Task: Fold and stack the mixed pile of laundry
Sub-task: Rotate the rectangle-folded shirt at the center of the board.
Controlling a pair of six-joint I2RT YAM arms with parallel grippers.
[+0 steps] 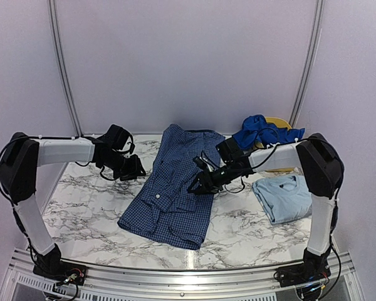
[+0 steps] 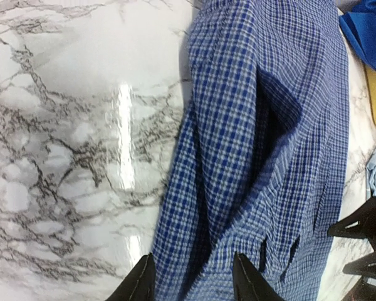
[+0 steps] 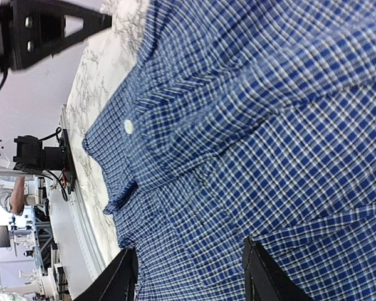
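The navy-and-white checked shirt [image 1: 175,188] lies spread lengthwise on the middle of the marble table [image 1: 88,213], its left side folded in. My left gripper [image 1: 136,168] hovers at the shirt's left edge. In the left wrist view it [image 2: 191,282] is open, with the checked cloth [image 2: 263,138] below the fingertips and not pinched. My right gripper [image 1: 197,184] sits over the shirt's right half. It [image 3: 189,276] is open too, above flat checked fabric [image 3: 250,138] with a white button. A folded pale blue T-shirt [image 1: 282,197] rests at the right. A royal-blue piece [image 1: 260,130] lies bunched at the back right.
A yellow basket [image 1: 282,122] stands under and behind the royal-blue piece, by the right arm. A metal rail [image 1: 175,276] runs along the table's near edge. White walls close the back and both sides.
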